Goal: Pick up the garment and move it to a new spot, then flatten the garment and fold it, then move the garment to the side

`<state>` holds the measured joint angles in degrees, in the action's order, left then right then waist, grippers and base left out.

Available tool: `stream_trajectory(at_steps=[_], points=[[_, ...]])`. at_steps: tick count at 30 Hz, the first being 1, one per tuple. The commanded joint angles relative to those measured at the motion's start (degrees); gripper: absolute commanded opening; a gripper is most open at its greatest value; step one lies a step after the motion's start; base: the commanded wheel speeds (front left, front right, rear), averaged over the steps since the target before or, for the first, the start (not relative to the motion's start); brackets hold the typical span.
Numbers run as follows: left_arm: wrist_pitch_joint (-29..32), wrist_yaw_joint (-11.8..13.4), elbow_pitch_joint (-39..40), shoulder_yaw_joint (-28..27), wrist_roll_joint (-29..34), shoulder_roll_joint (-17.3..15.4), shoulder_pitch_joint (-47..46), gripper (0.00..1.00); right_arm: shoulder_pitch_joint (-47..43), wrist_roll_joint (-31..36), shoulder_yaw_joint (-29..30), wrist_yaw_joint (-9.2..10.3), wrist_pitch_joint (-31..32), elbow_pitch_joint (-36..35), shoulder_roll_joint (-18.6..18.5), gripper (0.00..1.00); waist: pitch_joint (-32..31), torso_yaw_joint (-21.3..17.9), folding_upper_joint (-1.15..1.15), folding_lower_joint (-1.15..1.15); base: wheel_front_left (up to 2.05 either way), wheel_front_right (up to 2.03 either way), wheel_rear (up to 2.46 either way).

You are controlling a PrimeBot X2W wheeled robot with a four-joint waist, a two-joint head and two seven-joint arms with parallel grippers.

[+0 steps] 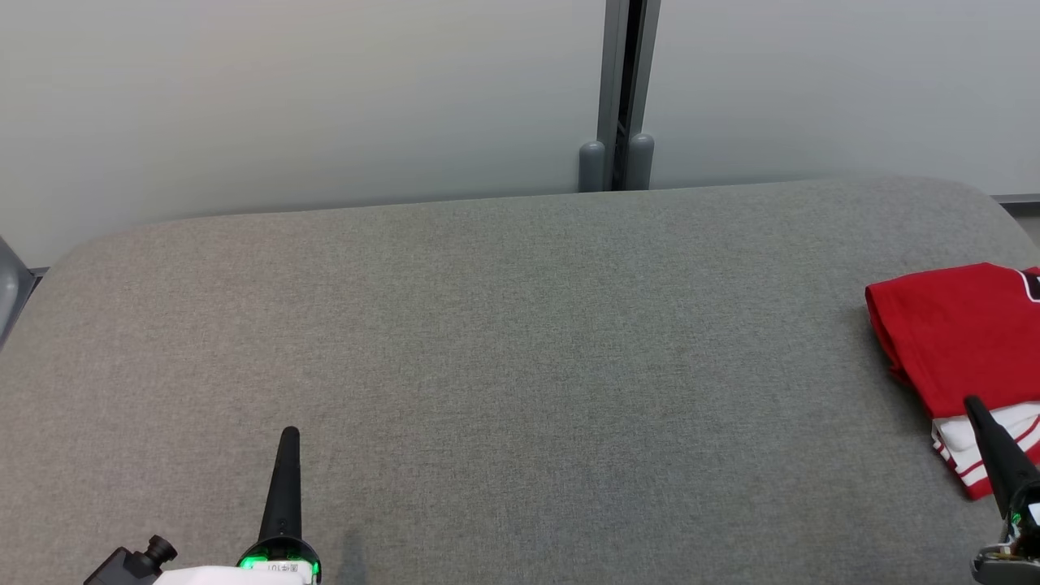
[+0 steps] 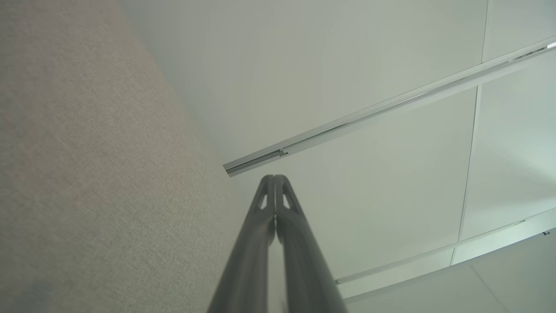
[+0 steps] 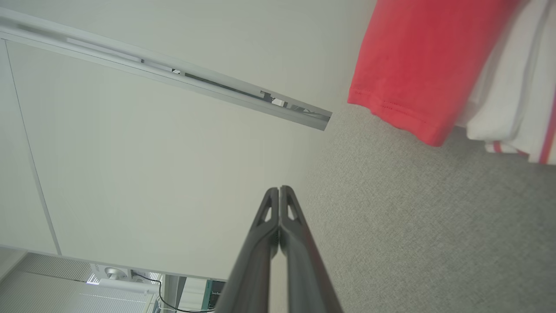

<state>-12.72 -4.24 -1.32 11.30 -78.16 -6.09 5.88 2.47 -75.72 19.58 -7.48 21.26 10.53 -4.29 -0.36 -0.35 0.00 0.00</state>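
Near edge: left gripper (image 1: 289, 434) low left, fingers pressed together, empty. Right gripper (image 1: 972, 403) low right, likewise closed, empty. Folded red-and-white garment (image 1: 951, 333) just beside right tip, at cushion's (image 1: 487, 325) right edge. Wide bare fabric leftward. Rounded far edge, pale wall (image 1: 325, 97) behind.

We see our left gripper (image 1: 289, 439), a pair of long dark tapered fingers, at the lower left of the head view. It points almost straight up the picture, its jaws pressed together so that they read as a single spike. At its base a black collar carries a green-lit ring (image 1: 279, 559), set on a white wrist housing (image 1: 236, 575) beside a small black knobbed block (image 1: 130, 565). Our right gripper (image 1: 975, 410), of the same dark build, rises at the lower right, leaning toward the upper left, with a green light (image 1: 1016, 517) at its root. In the wrist views, the left gripper (image 2: 275, 179) and the right gripper (image 3: 280, 189) each show slotted tips touching along the midline.
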Motion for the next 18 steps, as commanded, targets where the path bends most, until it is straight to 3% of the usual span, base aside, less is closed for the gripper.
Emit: stream_trajectory(at_steps=[1, 18], points=[[-0.36, -0.53, 0.17, -0.02, -1.08, 0.02, -1.18, 0.0, 1.22, -1.39, 0.5, -0.02, 0.67, 0.04, -0.28, 0.0, 0.01, 0.01, 0.0, 0.0, 0.0, 0.0, 0.0], [-1.24, -1.86, -0.46, 0.58, -7.29, 1.59, -1.56, 0.0, 2.06, -8.65, 2.78, -0.01, 3.36, 1.69, -0.04, 0.0, 0.19, 0.17, 0.0, 0.0, 0.0, 0.0, 0.0]])
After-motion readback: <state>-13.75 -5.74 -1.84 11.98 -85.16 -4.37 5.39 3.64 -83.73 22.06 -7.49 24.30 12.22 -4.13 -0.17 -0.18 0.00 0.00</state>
